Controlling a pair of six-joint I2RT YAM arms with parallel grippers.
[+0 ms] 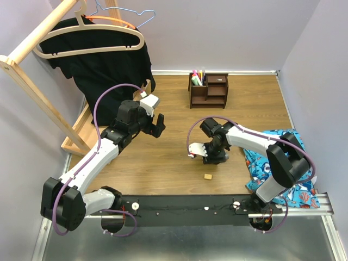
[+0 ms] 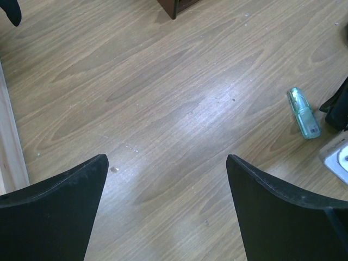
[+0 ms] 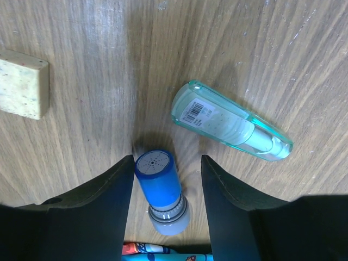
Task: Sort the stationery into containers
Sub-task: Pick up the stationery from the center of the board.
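**Blue-capped tube sits lengthwise between your right jaws**

The blue-capped tube [image 3: 159, 182] lies flat on the bench [image 1: 163, 163]. Its blue cap points away from the wrist and its pale end points back toward it, so its long axis runs almost straight down the gap. The right arm [image 1: 250, 138] has its jaws spread on either side of the tube and holding nothing. They would close across the tube's narrow width. The cap lies nearer one finger than the other, so expect it to roll a little as they close.

A clear teal tube [image 3: 231, 122] lies just beside the cap at an angle, apart from it but near enough to get nudged. The eraser [image 3: 22, 84] rests well off to the other side. An edge of the fish-print cloth [image 1: 274, 157] shows near the tube's pale end.

The left arm [image 1: 103, 152] is farther off. Its jaws are wide open and empty over bare wood. The organizer [image 1: 209, 89], with highlighters [image 1: 197, 79] standing in it, is at the far side, with nothing standing between.
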